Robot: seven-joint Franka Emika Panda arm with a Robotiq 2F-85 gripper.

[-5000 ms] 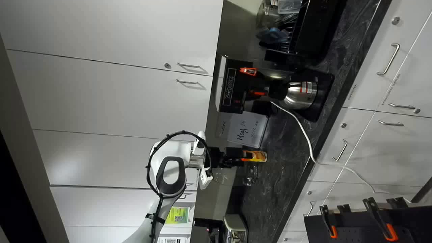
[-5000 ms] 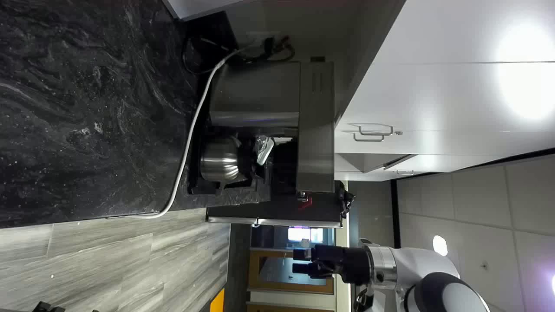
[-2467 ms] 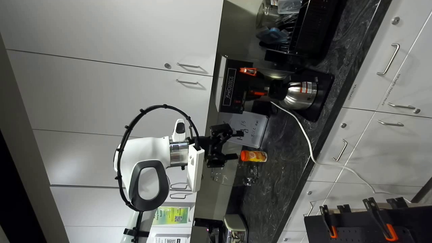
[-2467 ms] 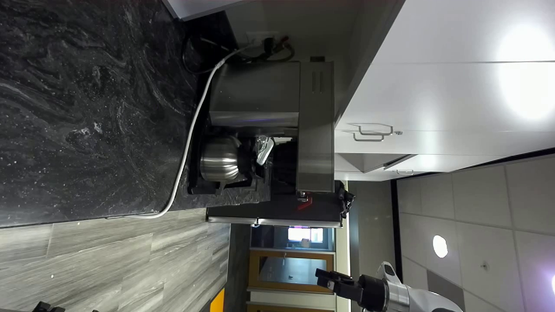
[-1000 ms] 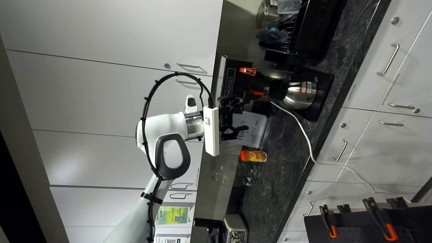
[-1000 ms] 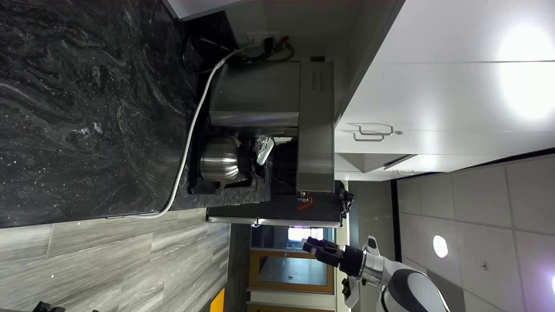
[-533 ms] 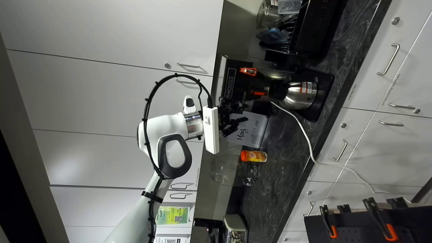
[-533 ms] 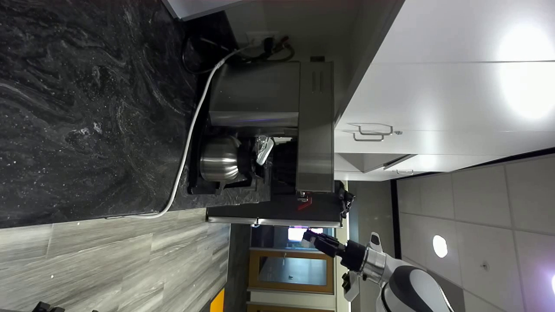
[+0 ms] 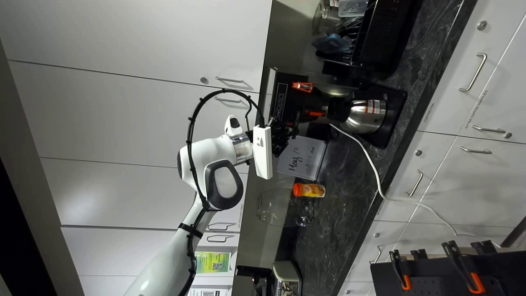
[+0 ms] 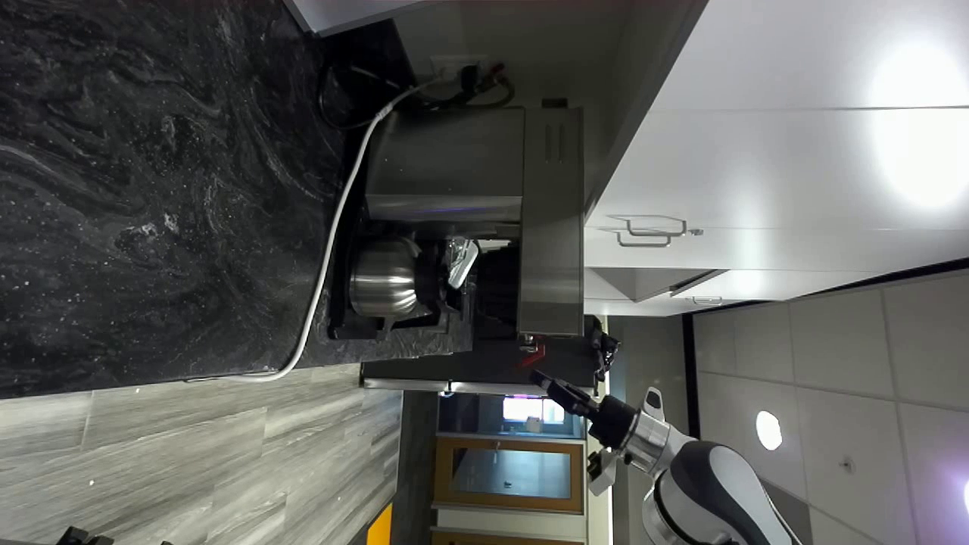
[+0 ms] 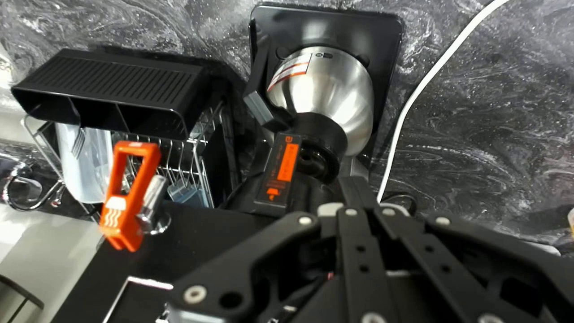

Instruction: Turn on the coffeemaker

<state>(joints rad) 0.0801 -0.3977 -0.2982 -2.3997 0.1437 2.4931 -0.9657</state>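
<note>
The black coffeemaker (image 9: 283,88) stands on the counter with its silvery carafe (image 9: 363,117) in place; both exterior views appear turned sideways. From the side, in an exterior view, the coffeemaker (image 10: 454,159) looks grey. My gripper (image 9: 295,131) overlaps the end of its front panel where small red spots show. Seen from the side, the gripper (image 10: 537,376) stands in front of the machine; whether it touches cannot be told. In the wrist view the gripper (image 11: 358,181) is shut, fingertips together with nothing between them. Its linkage hides much of the front panel; a small red spot (image 11: 330,275) shows through.
An orange tap lever (image 11: 130,193) sticks out from the machine, with a dish rack (image 11: 112,89) beyond. A white cable (image 11: 417,94) crosses the counter. Beside the machine lean a dated whiteboard (image 9: 302,158) and, farther along, an orange-capped bottle (image 9: 310,190). Cupboards (image 9: 164,115) hang above.
Over the last second the jaws went from wide open to shut, and the gripper edged closer to the coffeemaker. Five seconds ago it was at the orange-capped bottle.
</note>
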